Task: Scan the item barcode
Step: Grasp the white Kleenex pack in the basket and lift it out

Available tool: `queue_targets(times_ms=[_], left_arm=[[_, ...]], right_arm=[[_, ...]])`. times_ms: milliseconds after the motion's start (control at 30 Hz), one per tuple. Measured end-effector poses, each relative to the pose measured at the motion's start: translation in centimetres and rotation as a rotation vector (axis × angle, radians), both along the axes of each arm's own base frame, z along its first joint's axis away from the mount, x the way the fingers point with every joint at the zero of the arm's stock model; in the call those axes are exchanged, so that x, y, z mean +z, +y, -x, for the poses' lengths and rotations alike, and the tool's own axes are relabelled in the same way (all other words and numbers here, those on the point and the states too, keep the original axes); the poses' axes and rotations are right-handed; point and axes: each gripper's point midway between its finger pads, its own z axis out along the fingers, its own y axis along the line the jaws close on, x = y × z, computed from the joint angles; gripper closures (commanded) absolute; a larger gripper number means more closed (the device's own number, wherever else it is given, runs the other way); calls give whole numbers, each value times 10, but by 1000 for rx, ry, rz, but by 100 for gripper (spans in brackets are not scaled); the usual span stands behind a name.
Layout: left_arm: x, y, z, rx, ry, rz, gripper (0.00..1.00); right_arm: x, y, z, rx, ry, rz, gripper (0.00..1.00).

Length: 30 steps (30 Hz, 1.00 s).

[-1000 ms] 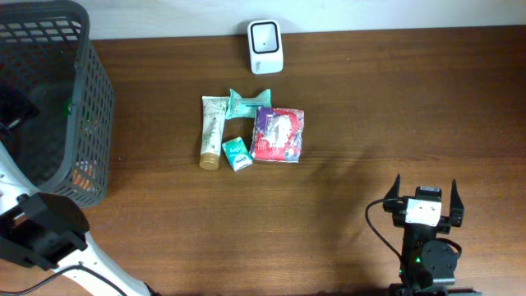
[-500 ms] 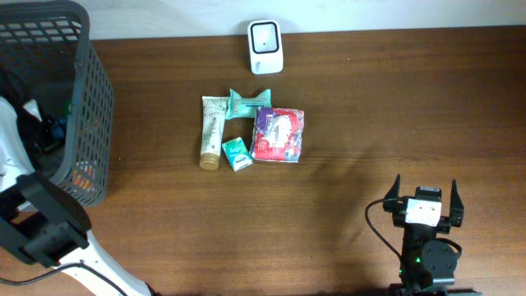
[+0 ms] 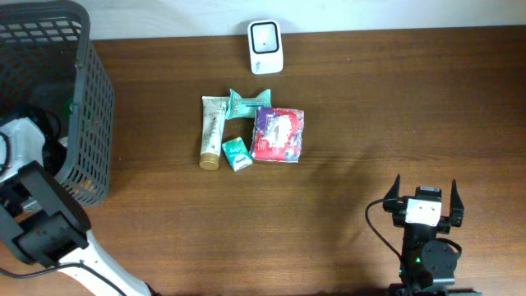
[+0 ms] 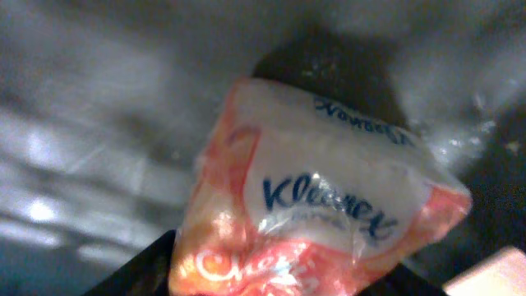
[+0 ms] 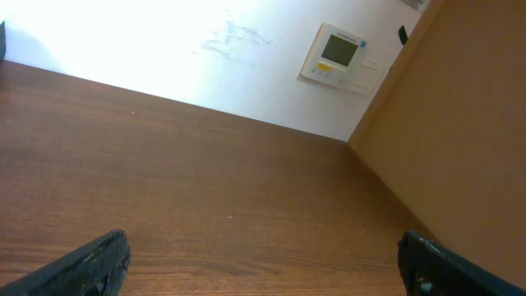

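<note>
An orange and white Kleenex tissue pack (image 4: pixel 320 197) fills the left wrist view, inside the dark basket (image 3: pixel 92 99). My left gripper (image 4: pixel 279 284) has a black finger at each side of the pack's crumpled lower end, and it is still closing on the pack. From overhead only the white left arm (image 3: pixel 25 140) shows, at the basket's near side. The white barcode scanner (image 3: pixel 265 46) stands at the table's far edge. My right gripper (image 3: pixel 422 194) rests at the near right, open, with nothing between its fingers (image 5: pixel 103 261).
A cream tube (image 3: pixel 212 131), a teal pouch (image 3: pixel 249 102), a small teal box (image 3: pixel 237 154) and a red and purple pack (image 3: pixel 278 133) lie clustered in front of the scanner. A wooden wall (image 5: pixel 460 123) rises to the right of the right gripper.
The left arm has shifted toward the near side of the basket, and its jaws have narrowed around the tissue pack. The right arm has not moved.
</note>
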Motion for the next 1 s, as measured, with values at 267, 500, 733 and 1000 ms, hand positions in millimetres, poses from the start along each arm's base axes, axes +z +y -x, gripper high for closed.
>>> queue_targets(times_ms=[267,500,733,1000], left_arm=[[11,2,-5,16,-11,-5,100],[133,39,-65,121,-256,-152,100],[348,39,-94,315,-888,-304,100],[431,-91,-104,57,-1211,143,100]], right_arm=[[0,0,0,0,0,0,1],[0,0,0,-1,0,0,1],[0,0,0,-1,0,0,1],[0,0,0,-1,0,0,1]])
